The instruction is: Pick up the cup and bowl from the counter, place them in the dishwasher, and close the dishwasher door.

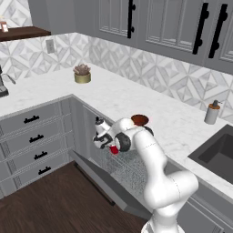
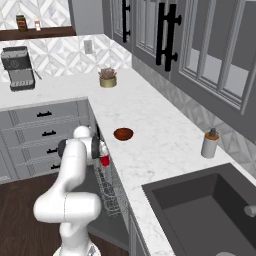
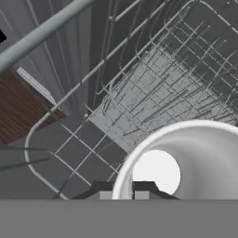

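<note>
- We see the small tapered party cup (image 2: 105, 160), red outside, white rim and white inside.
- We note the shallow round bowl (image 2: 123, 133), dark reddish-brown.
- The long marble counter (image 2: 160, 145) is white with grey veins.
- The dishwasher's wire rack (image 3: 153, 88) is grey.
- The drop-down dishwasher door (image 1: 107, 184) is flat grey.

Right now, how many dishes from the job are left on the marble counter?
1: the shallow reddish-brown bowl sits on the white marble counter near its front edge. The small red cup is off it, at the end effector over the dishwasher's grey wire rack.
</note>
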